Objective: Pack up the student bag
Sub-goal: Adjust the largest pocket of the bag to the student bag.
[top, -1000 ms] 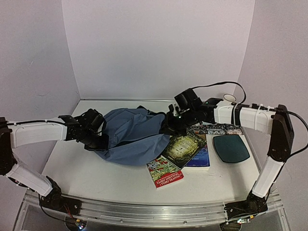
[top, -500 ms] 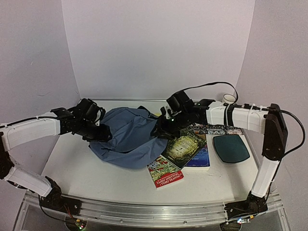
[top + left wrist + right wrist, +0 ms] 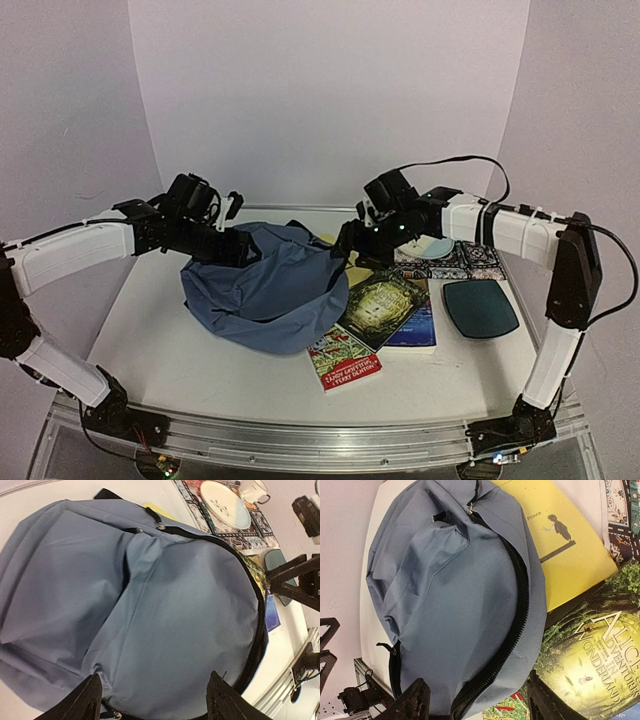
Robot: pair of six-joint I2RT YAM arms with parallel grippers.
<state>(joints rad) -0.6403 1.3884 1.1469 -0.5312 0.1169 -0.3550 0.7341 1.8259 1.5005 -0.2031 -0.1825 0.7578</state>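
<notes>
The student bag lies slumped on the table, slate-blue with a dark zipper, its right edge over the books. My left gripper hovers over its left rim, open; in the left wrist view the bag fills the frame and both fingertips stand wide apart above the fabric, holding nothing. My right gripper is over the bag's right rim, also open. In the right wrist view the bag and its open main zipper lie below the spread fingertips.
An Alice in Wonderland book lies on a blue book, with a red-and-green book in front. A yellow book sticks out from under the bag. A dark oval case sits right; a patterned mat carries a plate and mug.
Both grippers have opened and let go of the bag, then lifted up over its rims. The bag has settled about where it was, partly onto the books.
</notes>
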